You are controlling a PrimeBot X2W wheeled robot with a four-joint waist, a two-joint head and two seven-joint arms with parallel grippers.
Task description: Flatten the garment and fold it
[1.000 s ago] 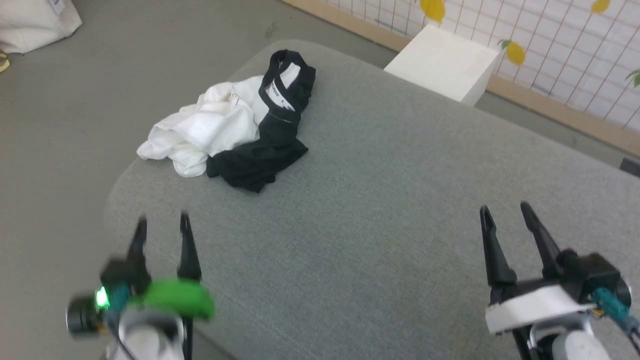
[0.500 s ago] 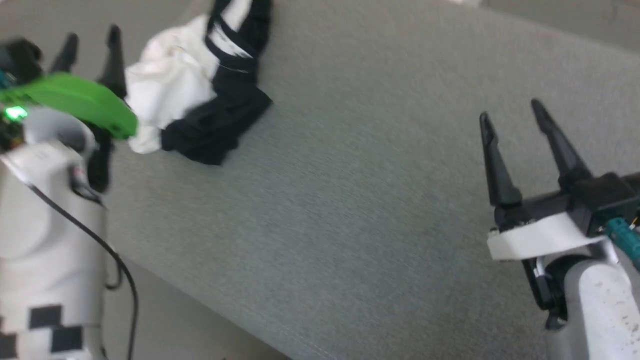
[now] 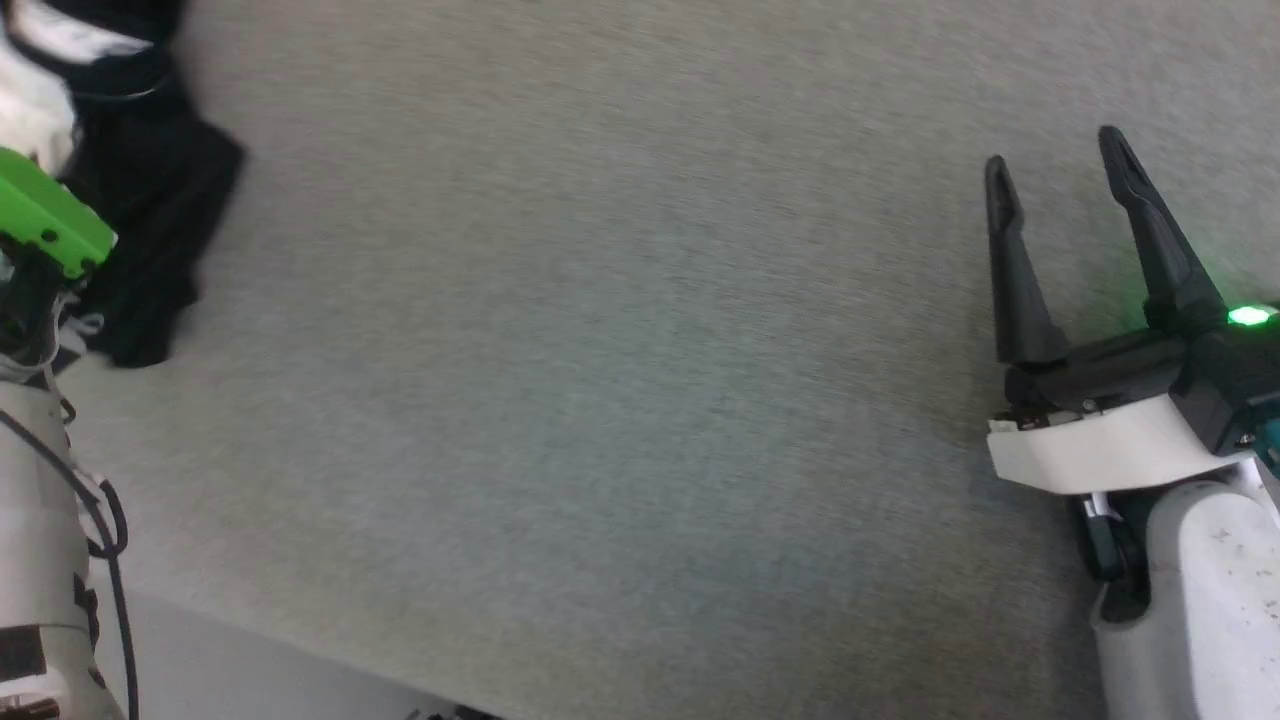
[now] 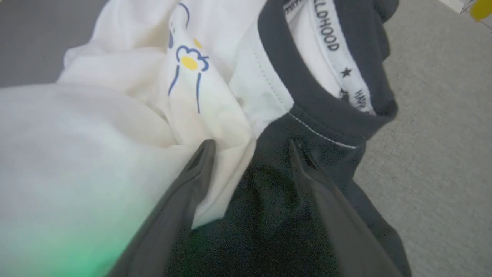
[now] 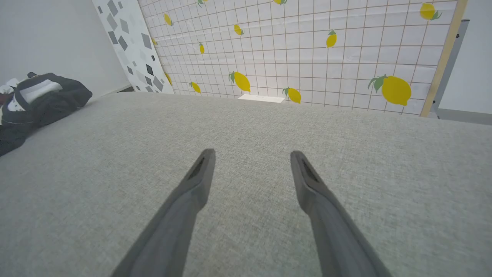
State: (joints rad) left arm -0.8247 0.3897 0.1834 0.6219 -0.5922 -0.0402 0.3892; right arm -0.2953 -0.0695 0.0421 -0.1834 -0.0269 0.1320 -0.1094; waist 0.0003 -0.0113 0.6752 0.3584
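My left claw (image 4: 251,144) is spread open with its tips at the garment (image 4: 115,127), one finger on white cloth and the other on black. Just beyond them gapes the black neckband (image 4: 307,104). Its inner tape (image 4: 326,36) reads "LLDHOOD", then a star. The shirt is crumpled, with no clear long axis. My right claw (image 5: 251,153), also open, points across grey upholstery (image 5: 246,123), and the garment lies well off to its left.

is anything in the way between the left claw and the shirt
Nothing visible does. In the left wrist view the open left claw is right at the crumpled white shirt with black sleeves, one fingertip at white cloth, the other over black. The shirt lies on the grey fabric surface.
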